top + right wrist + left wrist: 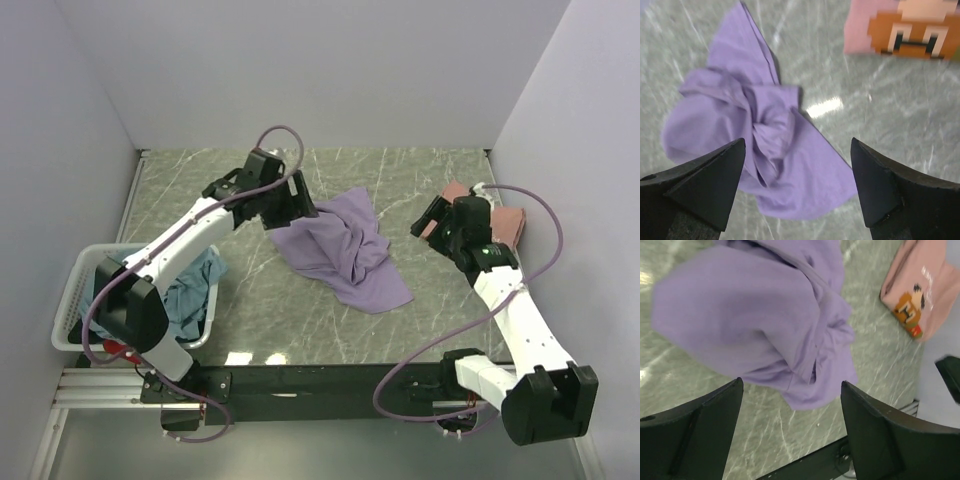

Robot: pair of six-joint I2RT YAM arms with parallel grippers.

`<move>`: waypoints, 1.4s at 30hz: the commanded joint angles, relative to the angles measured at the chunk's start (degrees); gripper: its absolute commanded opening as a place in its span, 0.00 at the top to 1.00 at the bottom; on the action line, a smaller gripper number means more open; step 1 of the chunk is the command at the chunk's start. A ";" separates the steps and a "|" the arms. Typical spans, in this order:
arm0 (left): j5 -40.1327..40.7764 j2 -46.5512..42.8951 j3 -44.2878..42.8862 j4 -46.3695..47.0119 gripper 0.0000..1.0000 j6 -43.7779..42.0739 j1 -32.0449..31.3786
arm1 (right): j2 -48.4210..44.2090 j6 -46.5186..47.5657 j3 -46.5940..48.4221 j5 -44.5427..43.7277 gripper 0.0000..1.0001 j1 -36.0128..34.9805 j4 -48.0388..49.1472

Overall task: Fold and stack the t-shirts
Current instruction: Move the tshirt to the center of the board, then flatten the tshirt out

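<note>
Marble tabletop (250, 300): you are viewing the lavender t-shirt (335, 250) lying crumpled, the pink t-shirt (508, 225) folded, the teal t-shirt (195, 285) waiting in the basket (72, 300); left gripper (306, 209) and right gripper (423, 227) gaping empty.

**Camera setup: one overhead, two on the wrists**

Top cam sits high behind the arm bases (175, 390), looking down over the whole grey-green marbled tabletop (250, 290). Both wrist cams hang close above it, peering out between their own black fingers (690, 435). All three catch the crumpled lavender-purple cloth t-shirt (340, 250) and the folded salmon-pink cloth t-shirt (920, 285).
</note>
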State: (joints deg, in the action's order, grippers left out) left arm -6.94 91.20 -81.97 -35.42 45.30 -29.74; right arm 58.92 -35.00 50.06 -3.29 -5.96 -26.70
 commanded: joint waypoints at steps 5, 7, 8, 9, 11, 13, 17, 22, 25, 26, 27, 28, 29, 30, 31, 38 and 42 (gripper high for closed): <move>-5.96 9.06 -8.09 0.52 0.16 -4.43 -8.57 | 5.84 0.64 -3.04 5.22 0.13 0.24 -1.95; -7.29 12.41 -10.82 -0.35 0.16 -5.56 -10.33 | 7.17 0.73 -3.39 5.66 0.14 0.33 -3.00; -7.65 16.08 -14.14 -2.35 0.16 -6.18 -11.82 | 8.14 0.90 -3.92 6.27 0.15 0.33 -3.27; -8.09 17.94 -15.92 -3.50 0.16 -6.97 -12.44 | 8.49 1.08 -4.09 6.71 0.15 0.42 -3.53; -8.09 22.76 -20.56 -6.05 0.17 -8.82 -13.76 | 9.37 1.52 -5.06 7.68 0.16 0.33 -4.41; -7.74 25.42 -24.00 -7.20 0.17 -9.87 -14.38 | 9.81 1.60 -5.68 7.95 0.17 0.33 -5.64; -3.36 31.13 -28.13 -9.66 0.21 -11.37 -15.09 | 9.03 1.69 -7.52 7.16 0.18 0.33 -7.31; 5.26 33.78 -31.84 -12.75 0.28 -13.39 -15.26 | 6.39 1.87 -8.93 6.19 0.19 0.24 -8.37; 5.98 33.96 -30.88 -11.26 0.28 -14.27 -15.26 | 5.60 1.87 -9.55 6.54 0.18 0.33 -8.11; 5.45 34.48 -30.88 -10.55 0.29 -14.27 -15.26 | 5.68 2.04 -9.46 6.54 0.18 0.33 -8.11; 5.18 34.83 -30.88 -10.29 0.29 -14.27 -15.26 | 5.77 1.96 -9.28 6.45 0.19 0.33 -8.11; 4.75 35.53 -31.05 -9.85 0.29 -14.36 -15.26 | 5.95 2.04 -9.20 6.37 0.19 0.24 -7.93; 4.39 35.89 -31.23 -9.50 0.29 -14.36 -15.26 | 6.21 2.04 -8.85 6.37 0.19 0.33 -7.84; 4.04 36.24 -31.49 -9.41 0.29 -14.45 -15.26 | 6.21 2.04 -8.67 6.45 0.19 0.33 -7.67; 3.95 36.85 -31.75 -9.06 0.29 -14.62 -15.26 | 6.39 2.04 -8.49 6.63 0.19 0.33 -7.41; 3.16 39.58 -33.16 -7.12 0.31 -15.33 -15.26 | 9.63 2.04 -5.86 7.95 0.19 0.33 -5.39; 4.56 41.34 -33.60 -8.26 0.62 -15.77 -15.18 | 12.80 2.22 -2.79 8.47 0.19 0.33 -3.89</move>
State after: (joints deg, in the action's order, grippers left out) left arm -3.09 131.92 -112.86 -44.40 31.03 -44.84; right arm 69.93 -33.52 43.07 4.56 -5.96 -33.76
